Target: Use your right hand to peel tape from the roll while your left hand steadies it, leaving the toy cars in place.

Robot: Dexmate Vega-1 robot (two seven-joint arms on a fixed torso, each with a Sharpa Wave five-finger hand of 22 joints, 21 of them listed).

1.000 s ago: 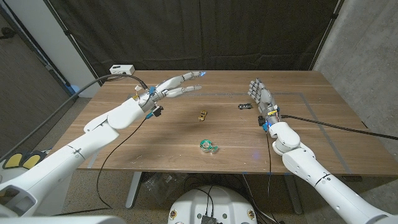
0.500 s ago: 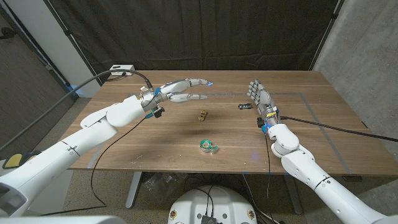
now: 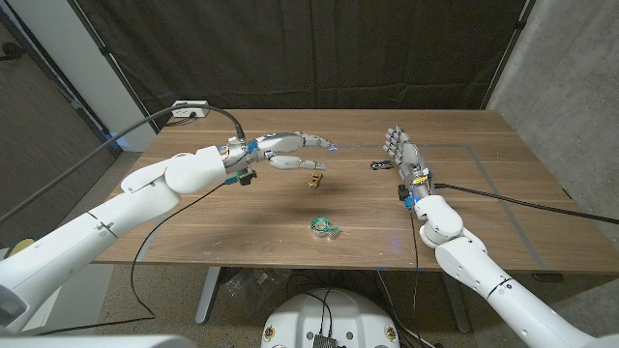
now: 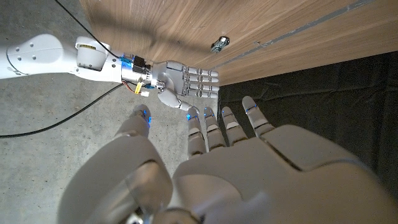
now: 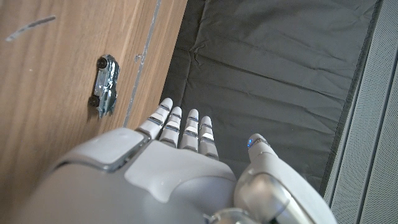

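Wooden table (image 3: 242, 227) holds tape roll (image 3: 324, 227) (both hands apart)

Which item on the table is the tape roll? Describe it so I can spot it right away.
Start at the wooden table and look to its near middle edge, between the two arms. The tape roll lies there alone, a small green ring with a clear strip. It is nearer the robot than the gold toy car and dark toy car.
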